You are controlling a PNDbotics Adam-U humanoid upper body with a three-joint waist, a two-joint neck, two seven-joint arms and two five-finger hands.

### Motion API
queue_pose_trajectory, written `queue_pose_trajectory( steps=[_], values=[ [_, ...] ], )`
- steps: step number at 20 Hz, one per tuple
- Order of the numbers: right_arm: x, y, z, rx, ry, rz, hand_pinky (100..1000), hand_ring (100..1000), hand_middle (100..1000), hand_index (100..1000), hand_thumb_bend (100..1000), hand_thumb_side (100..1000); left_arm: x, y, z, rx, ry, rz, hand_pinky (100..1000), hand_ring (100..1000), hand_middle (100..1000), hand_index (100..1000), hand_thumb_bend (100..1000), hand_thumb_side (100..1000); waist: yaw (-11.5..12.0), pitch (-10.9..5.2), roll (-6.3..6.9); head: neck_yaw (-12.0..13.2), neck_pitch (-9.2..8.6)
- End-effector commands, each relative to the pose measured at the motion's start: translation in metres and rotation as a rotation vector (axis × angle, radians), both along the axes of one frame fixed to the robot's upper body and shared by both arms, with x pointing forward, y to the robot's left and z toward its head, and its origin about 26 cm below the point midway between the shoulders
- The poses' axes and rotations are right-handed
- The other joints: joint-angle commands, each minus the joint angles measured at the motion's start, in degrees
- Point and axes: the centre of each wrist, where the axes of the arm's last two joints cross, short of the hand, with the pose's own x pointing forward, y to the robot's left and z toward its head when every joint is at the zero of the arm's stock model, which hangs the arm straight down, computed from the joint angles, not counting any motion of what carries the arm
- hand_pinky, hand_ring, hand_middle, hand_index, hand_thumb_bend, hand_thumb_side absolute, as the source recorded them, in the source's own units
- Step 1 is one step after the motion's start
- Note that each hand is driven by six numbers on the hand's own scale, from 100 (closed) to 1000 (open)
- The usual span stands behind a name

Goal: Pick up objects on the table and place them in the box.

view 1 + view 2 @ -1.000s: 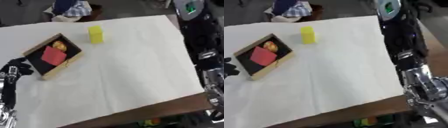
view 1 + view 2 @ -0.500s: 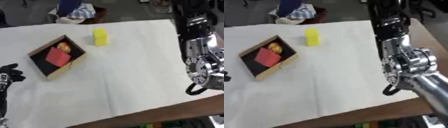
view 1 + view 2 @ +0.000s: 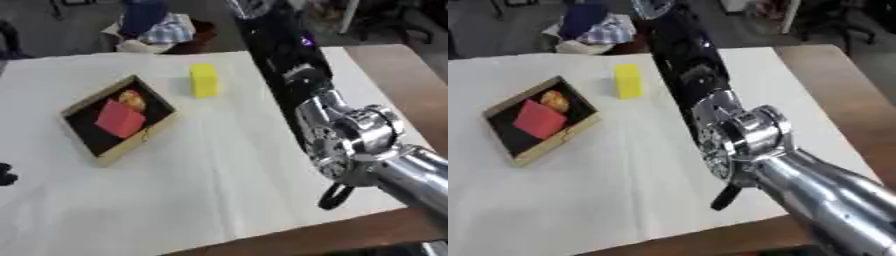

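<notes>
Desk (image 3: 219,200): yellow block (image 3: 204,80) upright, just beyond box (image 3: 98,145). Box holds a red block (image 3: 119,118) and an orange item (image 3: 133,100). My right arm (image 3: 350,135) crosses the frame beside the block; its robot hand's state I cannot tell. Left robot hand (image 3: 5,175) barely shows at the left edge.

One box (image 3: 114,150), one yellow block (image 3: 204,80)

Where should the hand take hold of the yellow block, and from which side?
Probably across the two long side faces of the yellow block, with the fingers coming from above. It stands free on the white table, beside the box but apart from it, so both sides are open. Its narrow width suits a pinch.
</notes>
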Motion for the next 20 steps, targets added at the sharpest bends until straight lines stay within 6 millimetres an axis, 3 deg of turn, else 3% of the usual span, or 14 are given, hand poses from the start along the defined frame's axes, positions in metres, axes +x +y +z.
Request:
queue_pose_trajectory(
  steps=[1, 7, 13, 20],
  values=[
    [0.002, 0.009, -0.018, -0.066, 0.073, -0.035, 866, 816, 861, 981, 100, 833, 0.002, -0.001, 0.009, 0.007, -0.027, -0.015, 622, 529, 527, 752, 100, 908, 0.3, 0.08, 0.27, -0.8, -0.88],
    [0.001, 0.019, -0.066, -0.251, 0.255, -0.106, 885, 851, 889, 990, 100, 843, 0.002, -0.002, 0.009, 0.003, -0.027, -0.02, 622, 529, 526, 752, 100, 907, 0.7, 0.18, 0.66, -1.2, -0.72],
    [-0.001, 0.022, -0.084, -0.467, 0.364, -0.254, 917, 907, 920, 997, 100, 760, 0.002, -0.003, 0.009, 0.002, -0.026, -0.022, 623, 528, 526, 752, 100, 908, 0.6, 0.32, 1.05, -1.6, -0.38],
    [-0.004, 0.022, -0.103, -0.599, 0.483, -0.323, 919, 923, 936, 1000, 100, 745, 0.002, -0.003, 0.008, 0.001, -0.024, -0.02, 624, 528, 526, 752, 100, 909, 0.3, 0.61, 1.42, -1.6, 0.16]
  ],
)
